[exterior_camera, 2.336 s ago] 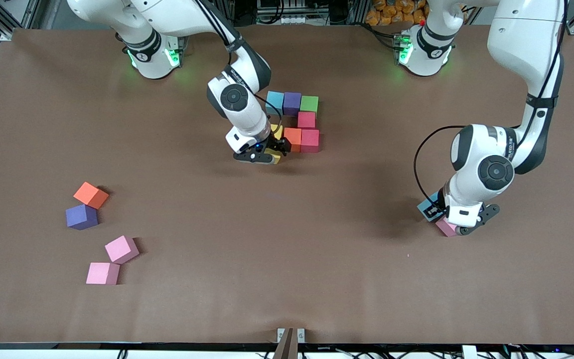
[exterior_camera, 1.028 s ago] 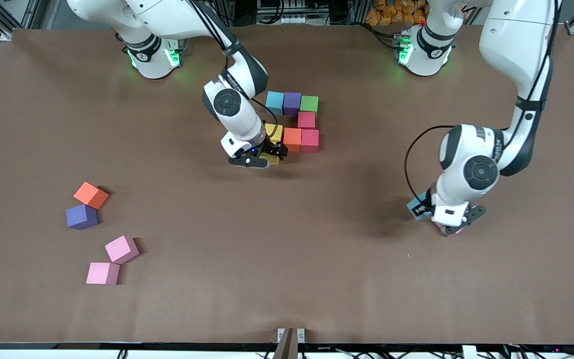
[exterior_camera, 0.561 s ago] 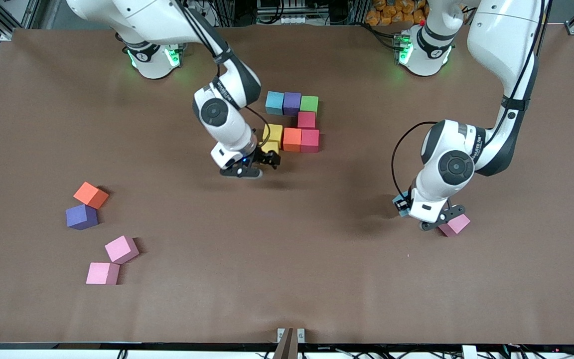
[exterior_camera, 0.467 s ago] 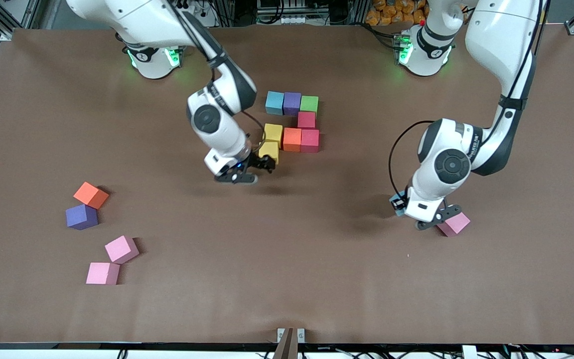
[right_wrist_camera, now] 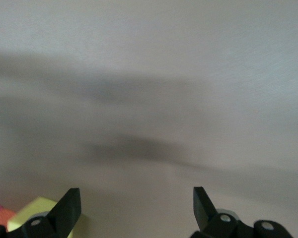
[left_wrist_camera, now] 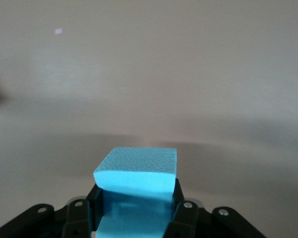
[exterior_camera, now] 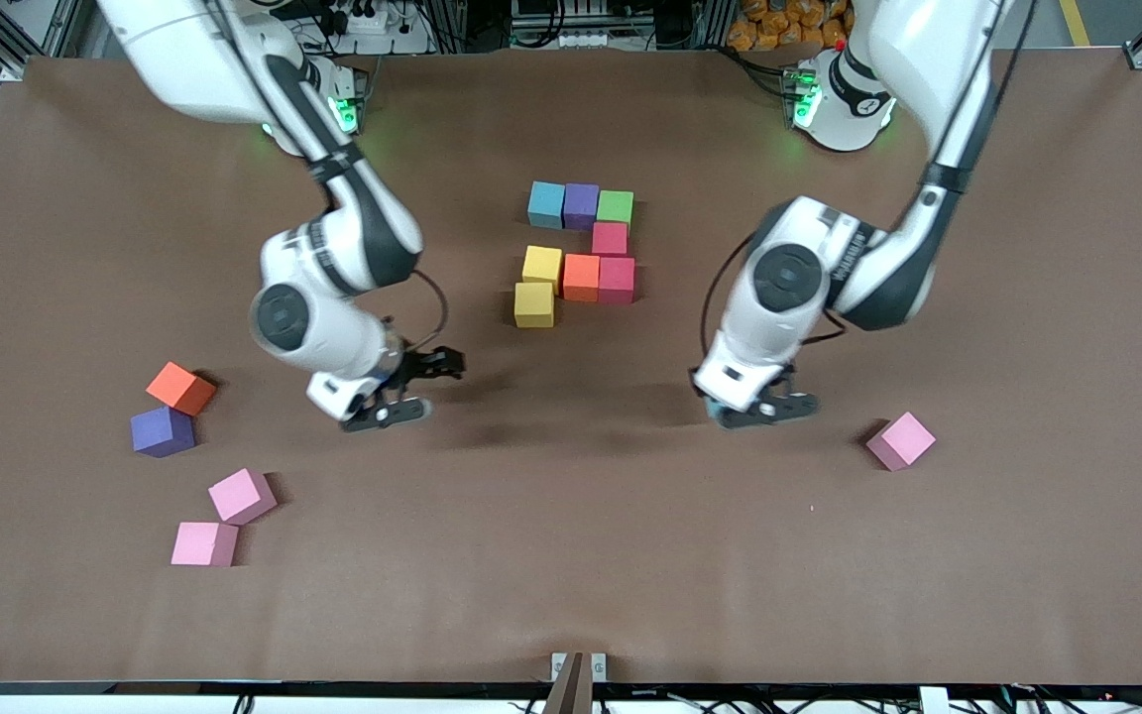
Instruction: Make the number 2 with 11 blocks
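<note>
Part of the number 2 lies mid-table: a light blue block (exterior_camera: 546, 204), a purple one (exterior_camera: 581, 205) and a green one (exterior_camera: 616, 207) in a row. Nearer the camera come a crimson block (exterior_camera: 610, 238), then a yellow (exterior_camera: 542, 268), an orange (exterior_camera: 581, 277) and a crimson (exterior_camera: 617, 279) block, then another yellow block (exterior_camera: 533, 304). My left gripper (exterior_camera: 754, 409) (left_wrist_camera: 136, 193) is shut on a light blue block (left_wrist_camera: 137, 173) over the table, between the figure and a loose pink block (exterior_camera: 901, 440). My right gripper (exterior_camera: 427, 385) (right_wrist_camera: 135, 206) hangs open with nothing in it, over the table toward the right arm's end from the figure.
Toward the right arm's end lie a loose orange block (exterior_camera: 180, 388), a purple block (exterior_camera: 163, 430) and two pink blocks (exterior_camera: 243, 496) (exterior_camera: 204, 543). A yellow block's corner (right_wrist_camera: 32, 208) shows in the right wrist view.
My right gripper let go of the yellow block at the figure and drew away toward the right arm's end. My left gripper carried the light blue block away from the pink one, toward the middle.
</note>
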